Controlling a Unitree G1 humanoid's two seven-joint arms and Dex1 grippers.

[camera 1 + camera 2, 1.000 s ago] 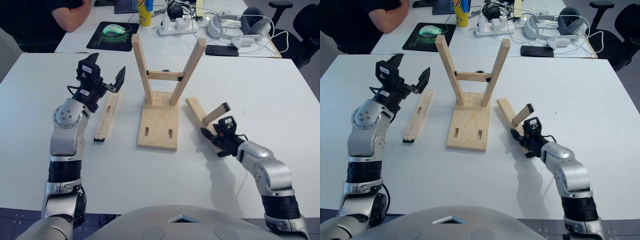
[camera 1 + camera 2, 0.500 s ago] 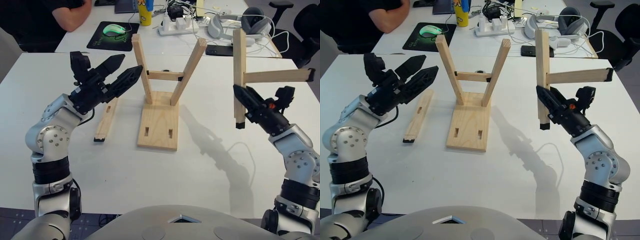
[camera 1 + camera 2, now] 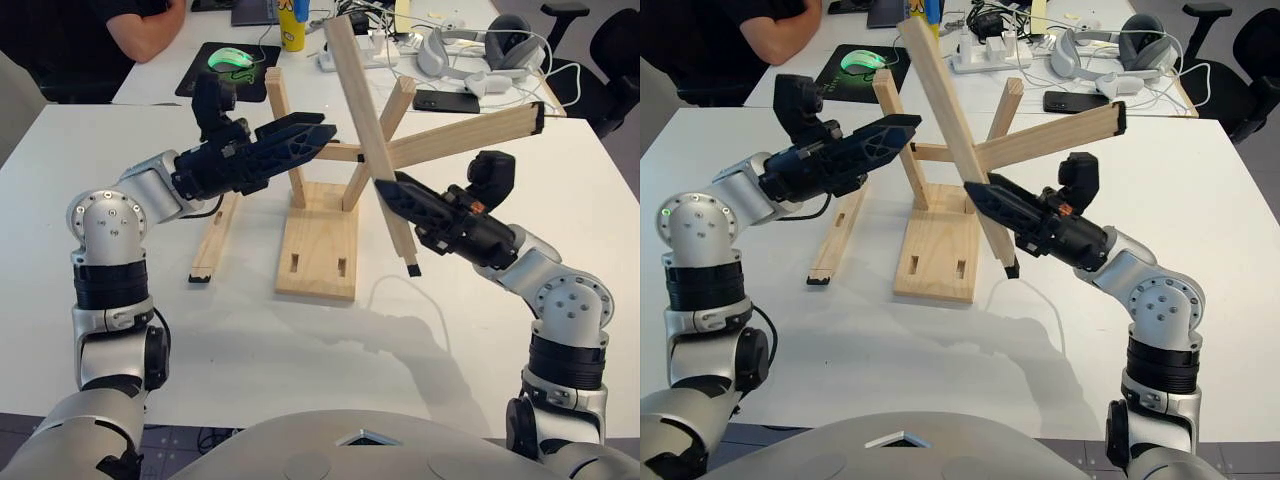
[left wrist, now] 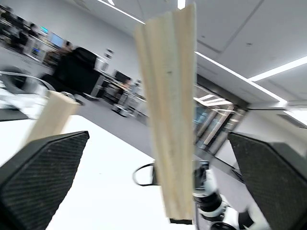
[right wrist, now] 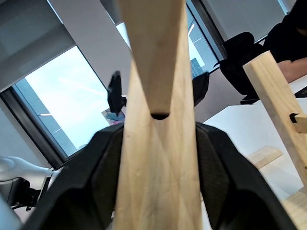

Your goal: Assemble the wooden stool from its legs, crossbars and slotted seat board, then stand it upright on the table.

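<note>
Second leg frame (image 3: 356, 90) has been lifted off the table at the right and swung in over the seat board (image 3: 318, 250); it is held tilted, black foot down, just off the board's right edge. Right gripper (image 3: 388, 190) is clenched on one of its legs, just below the joint. Left gripper (image 3: 315, 133) has been brought across from over the loose leg (image 3: 213, 240) to the middle, fingers spread wide either side of the raised leg, nothing gripped yet. First leg pair (image 3: 277, 95) is seated upright in the far slots, board flat on the table. Meaning: second frame is staged for insertion but well off vertical, so it likely needs to be righted and steadied by the left before being dropped into the slots. Loose leg is left untouched on the table
</note>
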